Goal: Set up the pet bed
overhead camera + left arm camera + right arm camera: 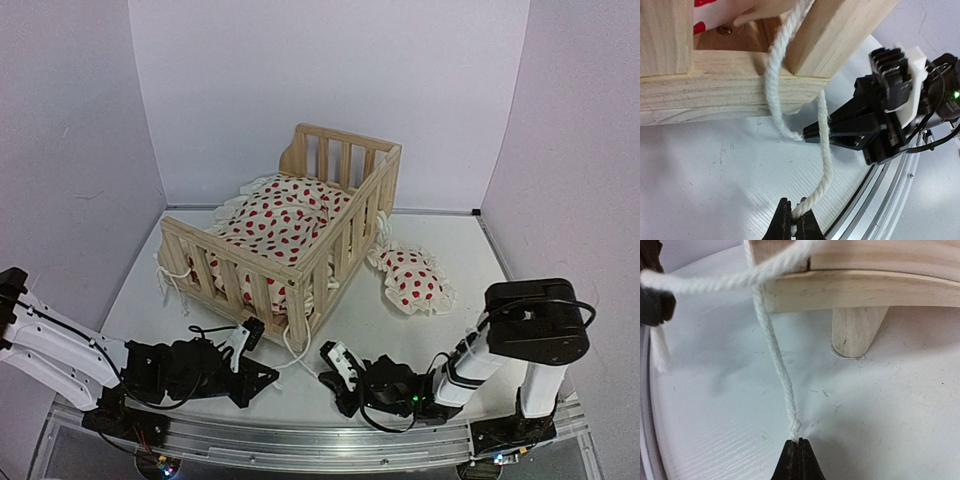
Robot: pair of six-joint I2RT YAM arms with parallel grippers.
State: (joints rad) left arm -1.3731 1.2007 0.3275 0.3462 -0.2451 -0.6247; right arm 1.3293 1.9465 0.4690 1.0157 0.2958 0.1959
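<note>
Cradling a red-dotted cushion (285,215), the pine pet bed (300,290) has tie strings (776,360) pinched by left gripper (792,222) and right gripper (798,447).

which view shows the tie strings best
Left wrist: both tie strings hang from the pet bed frame, one pinched by the left gripper, one by the right gripper. Right wrist shows one strand fully, the other partly. The top view shows them only small and thin.
</note>
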